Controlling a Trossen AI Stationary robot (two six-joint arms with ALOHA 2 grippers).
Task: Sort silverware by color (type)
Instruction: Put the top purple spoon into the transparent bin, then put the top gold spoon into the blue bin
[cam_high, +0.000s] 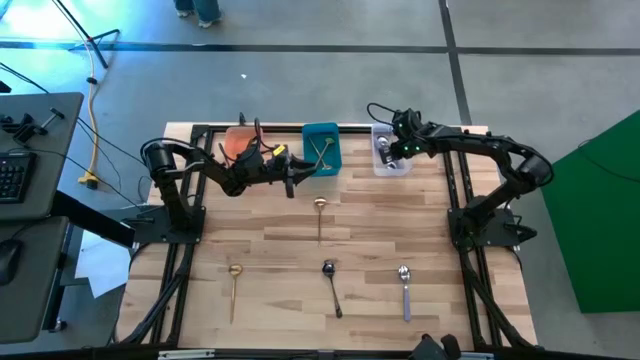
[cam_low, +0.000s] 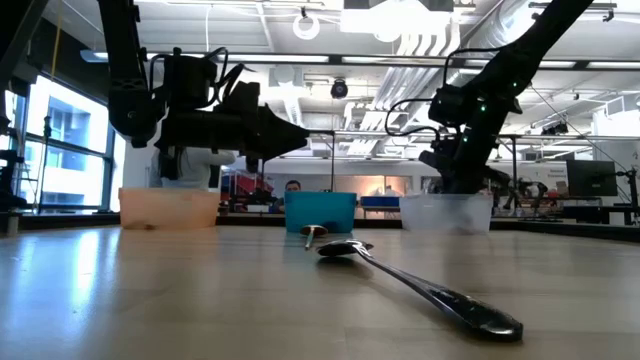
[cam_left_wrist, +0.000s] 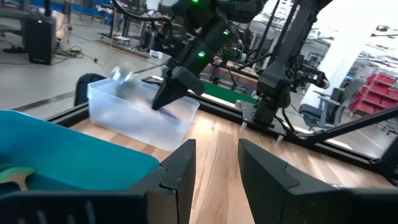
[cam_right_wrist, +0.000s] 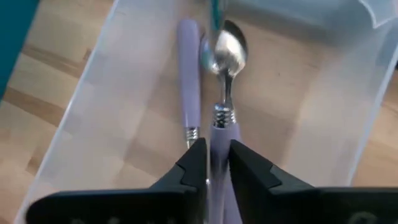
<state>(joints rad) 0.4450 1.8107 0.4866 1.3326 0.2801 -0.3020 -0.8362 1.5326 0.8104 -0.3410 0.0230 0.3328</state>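
1. Opening around a lavender spoon (cam_right_wrist: 222, 127), my right pincer (cam_right_wrist: 217, 163) hangs in the clear bin (cam_high: 392, 163) at 1 o'clock.
2. My left pincer (cam_left_wrist: 216, 163), fingers apart, hovers beside the teal bin (cam_high: 321, 148) at 12.
3. Four spoons lie on the worktop (cam_high: 270, 235).

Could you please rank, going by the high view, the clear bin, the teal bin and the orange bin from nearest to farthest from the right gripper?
1. Clear bin, directly under the right gripper.
2. Teal bin, middle of the far edge.
3. Orange bin, at the left, partly behind the left arm.
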